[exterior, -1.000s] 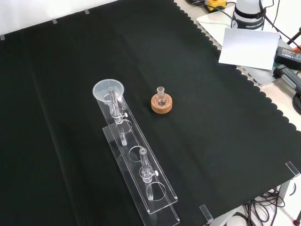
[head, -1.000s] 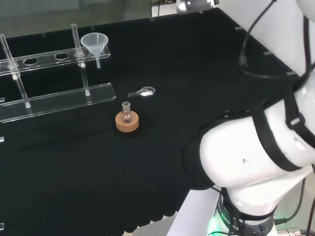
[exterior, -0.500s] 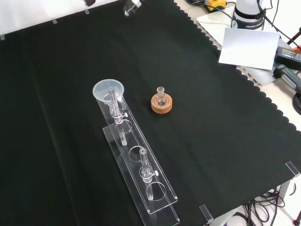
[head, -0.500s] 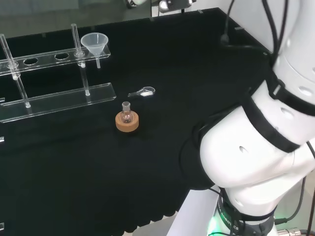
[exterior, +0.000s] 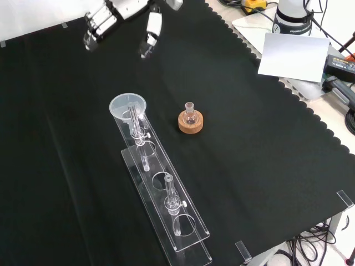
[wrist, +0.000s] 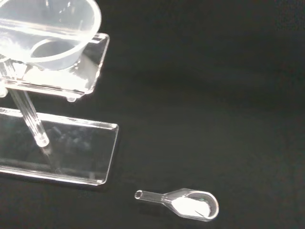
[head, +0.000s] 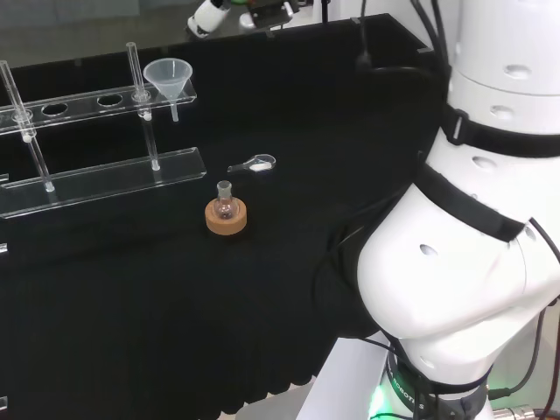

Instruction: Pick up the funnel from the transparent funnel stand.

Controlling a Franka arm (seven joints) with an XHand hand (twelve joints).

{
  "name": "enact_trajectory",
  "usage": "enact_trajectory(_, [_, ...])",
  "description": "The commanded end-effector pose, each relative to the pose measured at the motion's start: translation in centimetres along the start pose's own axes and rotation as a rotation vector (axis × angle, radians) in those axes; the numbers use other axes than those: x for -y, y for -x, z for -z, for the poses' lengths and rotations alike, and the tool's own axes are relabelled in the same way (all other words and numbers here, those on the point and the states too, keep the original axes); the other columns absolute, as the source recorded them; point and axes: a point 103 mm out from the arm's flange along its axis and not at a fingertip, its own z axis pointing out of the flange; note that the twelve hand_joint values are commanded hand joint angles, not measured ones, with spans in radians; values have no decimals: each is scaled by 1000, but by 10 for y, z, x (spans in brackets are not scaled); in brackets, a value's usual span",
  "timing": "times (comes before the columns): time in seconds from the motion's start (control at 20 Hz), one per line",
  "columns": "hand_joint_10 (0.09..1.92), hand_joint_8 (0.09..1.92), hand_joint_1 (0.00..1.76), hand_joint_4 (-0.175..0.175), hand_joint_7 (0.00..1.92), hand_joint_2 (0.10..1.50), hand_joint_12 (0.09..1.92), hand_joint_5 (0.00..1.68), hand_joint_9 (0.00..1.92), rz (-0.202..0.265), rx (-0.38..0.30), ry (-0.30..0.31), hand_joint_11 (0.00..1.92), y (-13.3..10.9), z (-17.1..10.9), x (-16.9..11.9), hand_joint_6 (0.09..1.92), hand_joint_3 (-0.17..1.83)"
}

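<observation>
In the head view, one clear funnel sits in the end hole of the upper rail of one transparent funnel stand at about ten o'clock on the bench; two upright clear rods rise from the stand, one just beside the funnel and one toward nine o'clock. One small flask stands upright in one cork ring near the middle of the cloth, and one clear scoop holding a little white powder lies behind and to the right of the flask. The hand shows at twelve o'clock, well apart from the funnel; from here I cannot tell how its fingers are set. In the front view, the hand comes in at about eleven o'clock with its fingers straight and spread apart, holding nothing and touching nothing, above the cloth and clear of the funnel, which rests at the far end of the stand. The flask in its cork ring stands at about three o'clock of the funnel. In the wrist view, the funnel is seated in the stand's top rail, and the scoop lies on the cloth apart from the stand's base.
</observation>
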Motion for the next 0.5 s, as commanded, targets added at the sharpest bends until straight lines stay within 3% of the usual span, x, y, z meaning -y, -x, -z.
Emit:
enact_trajectory(0.05, [720,437,565,28,0,774,1454,65,158,25,69,-75,164,-43,-4,-23,87,392])
enact_trajectory(0.5, [810,336,633,32,0,678,1490,53,114,18,123,-152,295,-67,-13,-37,87,487])
